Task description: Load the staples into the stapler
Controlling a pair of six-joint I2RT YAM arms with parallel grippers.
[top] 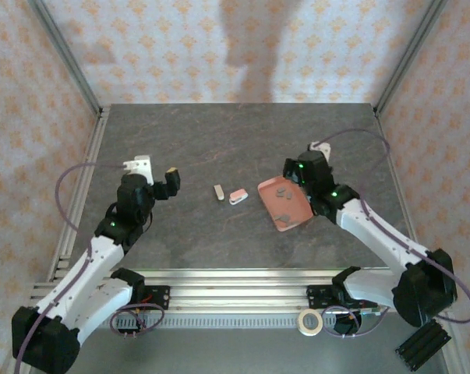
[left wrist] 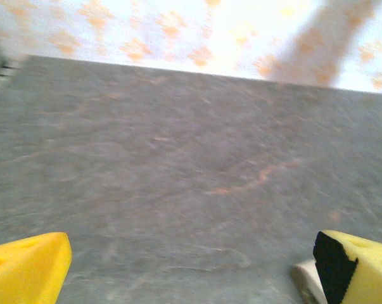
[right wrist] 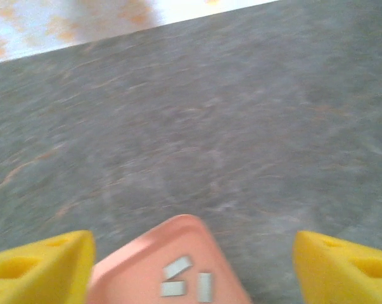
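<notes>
Here, staples (right wrist: 177, 267) inside pink tray (right wrist: 143, 261).

Right gripper (right wrist: 192, 266) spread wide, the corner of a pink tray (right wrist: 130, 272) showing between its tips.
The two yellow fingers (right wrist: 38, 269) sit in the bottom corners, far apart, and neither touches the tray. The tray's rounded salmon-pink corner pokes up from the bottom edge, and three small grey staples (right wrist: 177, 267) lie loose on it, close together, at different angles. Beyond stretches the grey, veined table (right wrist: 210, 126), somewhat blurred, with a strip of pale patterned wall (right wrist: 64, 22) along the top left.
</notes>
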